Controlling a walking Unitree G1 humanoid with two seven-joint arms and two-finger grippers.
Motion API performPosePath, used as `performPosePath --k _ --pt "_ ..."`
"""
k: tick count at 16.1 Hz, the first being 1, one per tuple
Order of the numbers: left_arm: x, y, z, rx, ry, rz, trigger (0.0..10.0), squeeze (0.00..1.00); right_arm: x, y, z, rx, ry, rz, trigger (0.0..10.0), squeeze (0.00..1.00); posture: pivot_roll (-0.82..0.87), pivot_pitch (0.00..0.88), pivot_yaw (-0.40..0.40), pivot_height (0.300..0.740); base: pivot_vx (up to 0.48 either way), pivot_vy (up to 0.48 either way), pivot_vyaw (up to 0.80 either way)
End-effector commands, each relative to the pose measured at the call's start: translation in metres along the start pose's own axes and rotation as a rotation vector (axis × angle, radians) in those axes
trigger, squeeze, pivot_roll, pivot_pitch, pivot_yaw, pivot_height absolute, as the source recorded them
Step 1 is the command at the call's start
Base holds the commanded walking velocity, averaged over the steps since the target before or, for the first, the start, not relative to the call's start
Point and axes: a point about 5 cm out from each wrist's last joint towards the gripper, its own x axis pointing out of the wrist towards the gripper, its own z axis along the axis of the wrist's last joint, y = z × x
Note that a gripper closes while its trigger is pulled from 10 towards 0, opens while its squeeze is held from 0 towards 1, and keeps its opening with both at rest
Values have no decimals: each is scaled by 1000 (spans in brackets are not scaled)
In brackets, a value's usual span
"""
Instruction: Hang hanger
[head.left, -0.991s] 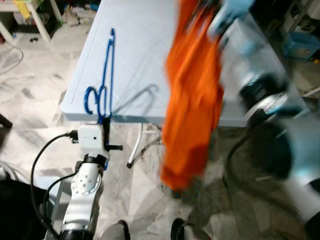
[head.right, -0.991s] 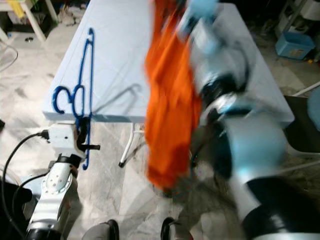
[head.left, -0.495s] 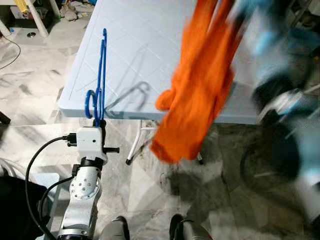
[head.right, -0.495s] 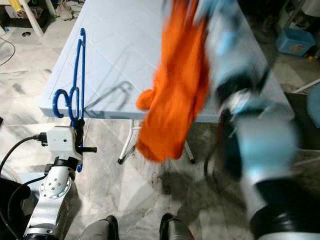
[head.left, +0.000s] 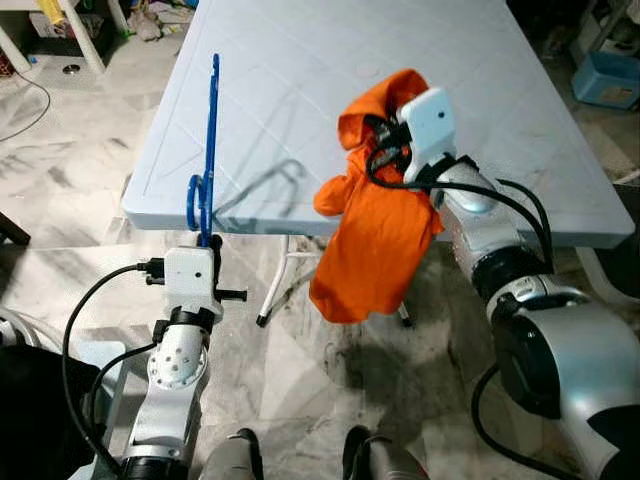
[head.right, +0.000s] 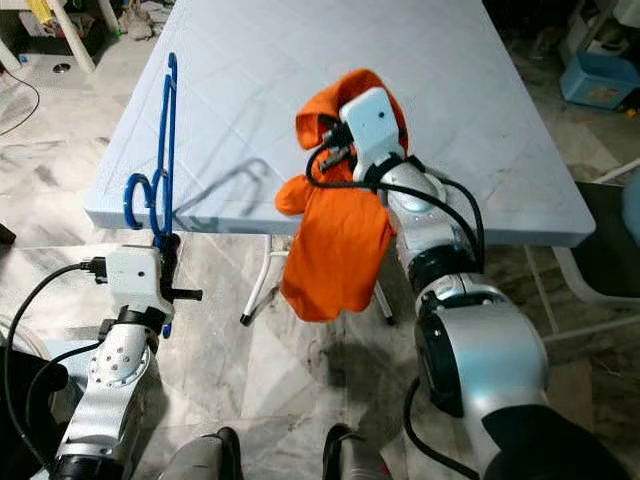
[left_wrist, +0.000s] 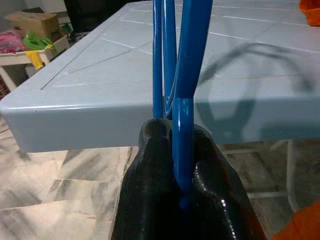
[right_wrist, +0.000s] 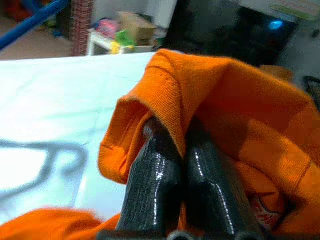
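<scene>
Left gripper: my left gripper (left_wrist: 175, 165) sits just below the near left edge of the table, its two black fingers (left_wrist: 150, 200) clamped together on the lower end of the blue hanger.
Hanger: the blue hanger (head.left: 207, 150) stands upright and edge-on from my left fingers, its long bar rising over the table's left side and its curled hook near the table edge. It casts a curved shadow on the tabletop beside it.
Right gripper: my right gripper (right_wrist: 175, 165) is raised over the front part of the table, fingers (right_wrist: 150, 185) pressed tight side by side with orange fabric bunched around their tips.
Garment: the orange garment (head.left: 380, 230) hangs from my right fingers; its upper folds sit above the tabletop and the rest drapes past the front edge toward the floor.
Table: a pale blue plastic table (head.left: 300, 70) with a moulded diagonal grid, well lit.
Floor: grey marbled tiles (head.left: 300, 370); a light blue bin (head.left: 605, 78) stands on the floor to the far right.
</scene>
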Motion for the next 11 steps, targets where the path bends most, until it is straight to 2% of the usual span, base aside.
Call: performPosePath --k 1,2,3,7,11 --pt "-4 -2 -16 -4 84 -21 10000 0 -7 6 -17 6 81 53 10000 827 115 209 -42 740 0 0 0" --pt "-3 -4 -17 -9 89 -32 10000 0 -12 10 -28 16 130 76 10000 1000 101 202 -38 740 0 0 0" --pt "-2 -7 -19 -16 93 -42 10000 0 -16 12 -33 68 123 72 10000 1000 96 199 -36 740 0 0 0" --pt "4 -11 -21 -20 99 -74 10000 0 -36 19 -53 121 114 43 10000 1000 60 181 -12 740 0 0 0" --pt "9 -14 -23 3 102 -101 10000 0 -41 16 -52 192 63 -76 10000 1000 36 175 9 740 0 0 0"
